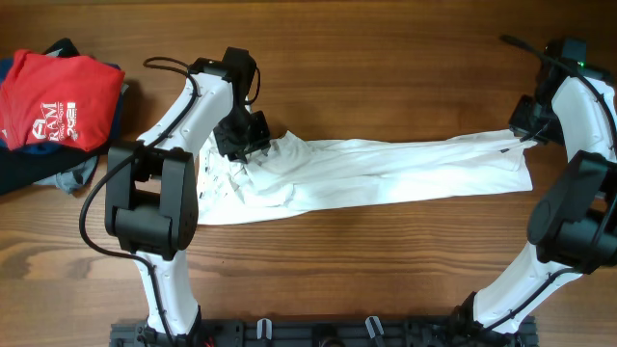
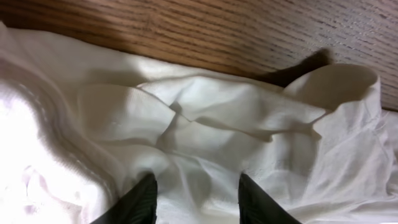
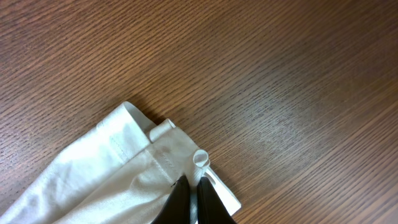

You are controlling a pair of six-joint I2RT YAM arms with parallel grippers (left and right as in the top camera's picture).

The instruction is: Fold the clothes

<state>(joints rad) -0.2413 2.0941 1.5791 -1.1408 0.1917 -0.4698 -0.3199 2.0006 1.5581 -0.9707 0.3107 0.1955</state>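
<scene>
Shirt work, mid-fold: the white T-shirt (image 1: pixel 386 173) lies on the worktop (image 1: pixel 386 58) as a long narrow band running between the two arms, flat toward the right and bunched in wrinkles at the left end. The right claw (image 3: pixel 191 183) is pinched tight on the hem corner at the right end, probably to anchor that end so the band stays stretched. The left claw (image 2: pixel 196 180) hangs low over the crumpled left end with fingers parted about halfway and cloth showing between them, nothing gripped that I can see; likely it is set to take a fresh hold there. No chest lettering is visible. The red shirt (image 1: pixel 58 96) sits on dark garments (image 1: pixel 29 178) at the far left, well apart.
</scene>
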